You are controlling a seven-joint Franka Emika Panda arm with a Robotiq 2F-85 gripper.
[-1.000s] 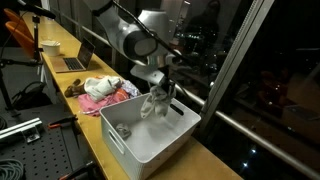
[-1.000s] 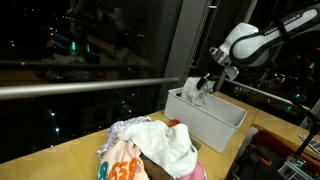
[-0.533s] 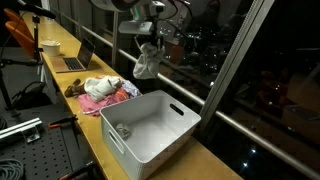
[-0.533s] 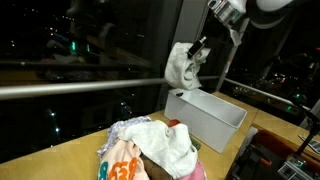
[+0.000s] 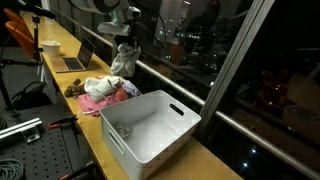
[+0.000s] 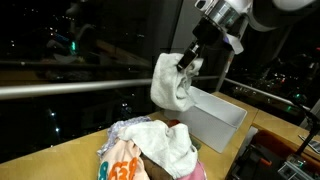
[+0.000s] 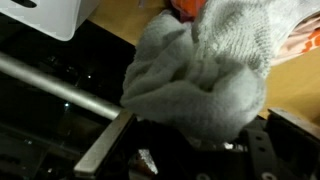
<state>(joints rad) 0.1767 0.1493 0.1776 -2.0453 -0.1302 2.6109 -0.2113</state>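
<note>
Cloth [image 6: 172, 82] hangs bunched in the air, pinched between the narrow-set jaws of the gripper [image 6: 188, 63], above and to one side of the bin [image 5: 135, 155]. Table [image 5: 88, 120] carries the bin. Pile [image 5: 105, 90] lies just beside the bin, below the cloth.

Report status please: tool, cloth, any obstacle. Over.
Tool shut on cloth. Cloth hanging in air over pile, beside bin. No obstacle seen.
</note>
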